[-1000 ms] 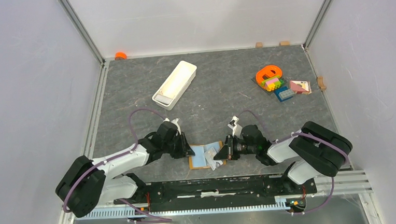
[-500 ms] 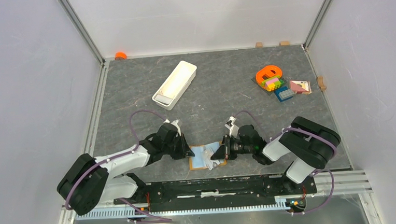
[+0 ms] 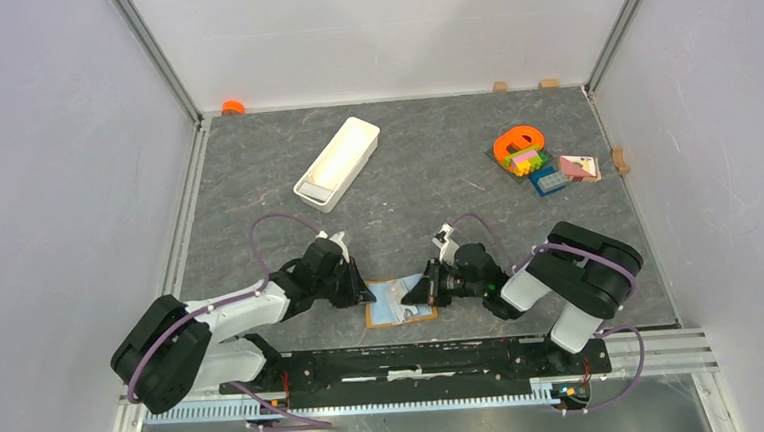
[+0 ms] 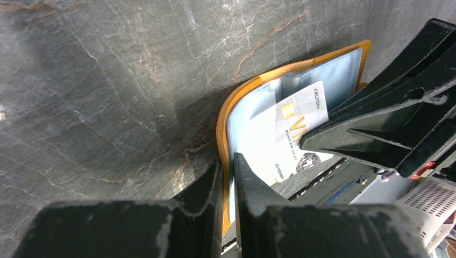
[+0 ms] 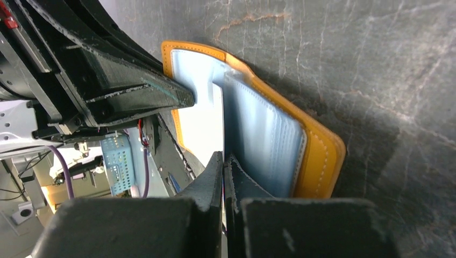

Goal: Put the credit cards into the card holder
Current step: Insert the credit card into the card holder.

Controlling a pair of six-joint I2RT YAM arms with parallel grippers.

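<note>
Open holder (image 3: 400,305) lies at lower centre of top view, btwn both arms. L gripper (image 4: 227,171) has narrow jaws pinched on its orange edge, R gripper (image 5: 223,159) has jaws closed thin on a card (image 4: 297,126). Card lies over the pale inner side, reaching from R tips toward L jaws, long axis unclear under the fingers. Pocket stack (image 5: 263,148) sits just right of the card in R wrist view, so R arm is nearer and prob. must slide it in sideways.
</note>
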